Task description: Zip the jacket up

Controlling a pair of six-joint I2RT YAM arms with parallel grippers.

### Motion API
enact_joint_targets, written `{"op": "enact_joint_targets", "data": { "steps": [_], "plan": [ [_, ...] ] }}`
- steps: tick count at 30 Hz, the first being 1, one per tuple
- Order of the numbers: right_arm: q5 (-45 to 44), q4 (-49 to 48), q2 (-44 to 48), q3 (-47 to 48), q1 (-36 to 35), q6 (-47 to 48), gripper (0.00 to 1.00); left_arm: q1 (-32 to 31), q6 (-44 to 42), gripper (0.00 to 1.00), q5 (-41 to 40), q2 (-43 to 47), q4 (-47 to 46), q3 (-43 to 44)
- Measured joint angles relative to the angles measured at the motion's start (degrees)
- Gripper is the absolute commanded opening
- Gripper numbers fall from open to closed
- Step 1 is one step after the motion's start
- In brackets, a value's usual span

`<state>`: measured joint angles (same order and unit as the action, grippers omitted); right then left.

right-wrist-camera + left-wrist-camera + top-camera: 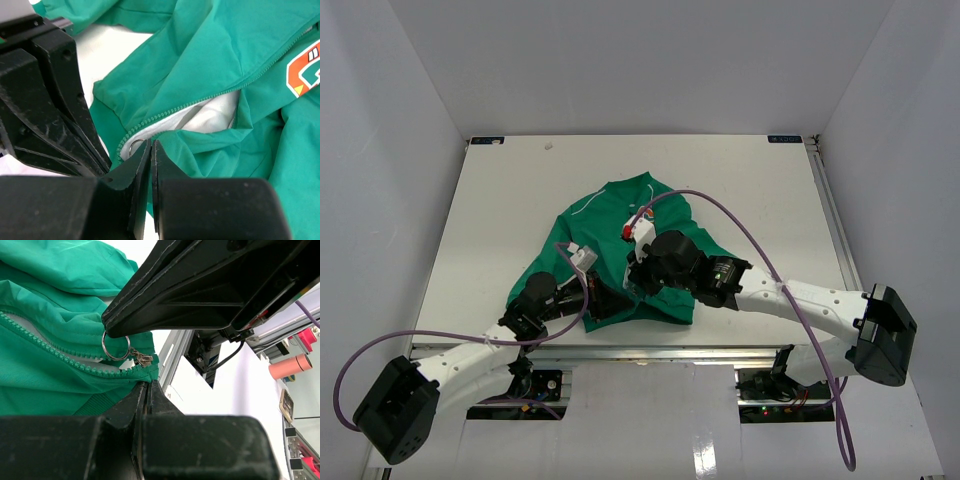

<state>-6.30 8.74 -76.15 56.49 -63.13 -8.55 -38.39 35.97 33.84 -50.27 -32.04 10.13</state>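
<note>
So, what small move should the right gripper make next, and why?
Probably open and then close on the ring, near the hem. The right gripper looks shut beside it, the left gripper seems to pin the hem, and the teeth beyond are open, showing lining.

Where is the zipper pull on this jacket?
Find the green jacket on the white table, then follow its zipper teeth to the near hem. There the right end effector is shut just beside the pull ring: a thin silver loop, the only shiny metal among green.
</note>
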Motion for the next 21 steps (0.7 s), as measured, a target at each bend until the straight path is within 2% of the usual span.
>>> {"op": "enact_joint_targets", "data": {
  "steps": [18, 21],
  "plan": [
    [-1.0, -13.5, -0.7, -1.2, 0.3, 3.0, 0.08, -0.1, 0.3, 0.00, 3.0, -4.3, -1.4, 0.1],
    [0.5, -12.9, -0.7, -1.2, 1.1, 2.5, 0.15, -0.1, 0.3, 0.00, 3.0, -4.4, -1.4, 0.1]
  ]
}}
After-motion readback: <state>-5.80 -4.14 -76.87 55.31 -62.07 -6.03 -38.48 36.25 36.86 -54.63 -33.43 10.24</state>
